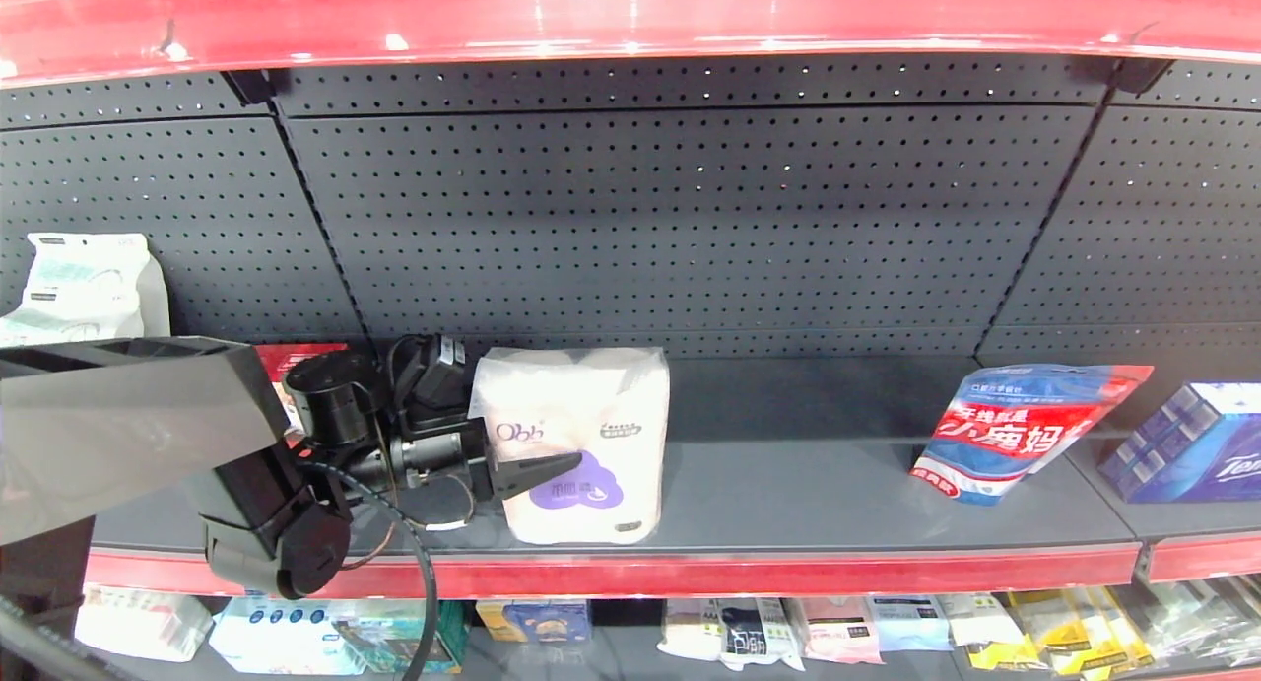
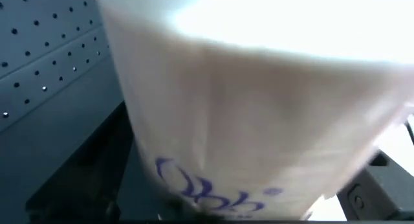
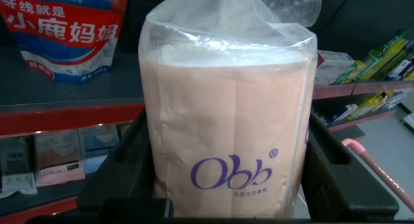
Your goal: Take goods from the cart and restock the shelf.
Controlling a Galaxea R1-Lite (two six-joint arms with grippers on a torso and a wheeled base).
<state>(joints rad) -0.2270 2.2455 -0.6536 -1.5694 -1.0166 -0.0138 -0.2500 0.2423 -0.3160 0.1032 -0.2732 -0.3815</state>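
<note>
Left pincer (image 1: 537, 444) is open about the roll pack (image 1: 591, 415): one dark finger (image 1: 542, 469) is laid across the pack's front face and the other is hidden behind it. In the left wrist view the pack (image 2: 259, 107) is seen hard against the camera with the pincer (image 2: 220, 201) astride it, a dark finger (image 2: 71, 185) on either side. The left arm (image 1: 325, 454) is held roughly level from the left, wrist pointing rightward along the shelf (image 1: 808, 484). The pack stands upright on the grey shelf board, near its red front edge (image 1: 690, 571). Right pincer (image 3: 233, 179) is clamped on a second roll pack (image 3: 226, 107), wrapped in clear film and gripped upright between two dark fingers (image 3: 129, 166); its wrist view looks from above shelf level. Behind the left arm a dark pegboard (image 1: 690, 218) backs the shelf. Well to the right of the placed pack a blue-and-red pouch (image 1: 1020, 430) leans backwards, also noted behind the second pack (image 3: 61, 36); a blue box (image 1: 1197, 440) is recorded just beyond it. A white bag (image 1: 84, 287) stands at the far left against the pegboard. Packaged goods (image 1: 749, 632) line the lower shelf, and a red shelf front (image 1: 630, 16) runs overhead. A pink bar (image 3: 381, 175) is seen beside the right pincer.
</note>
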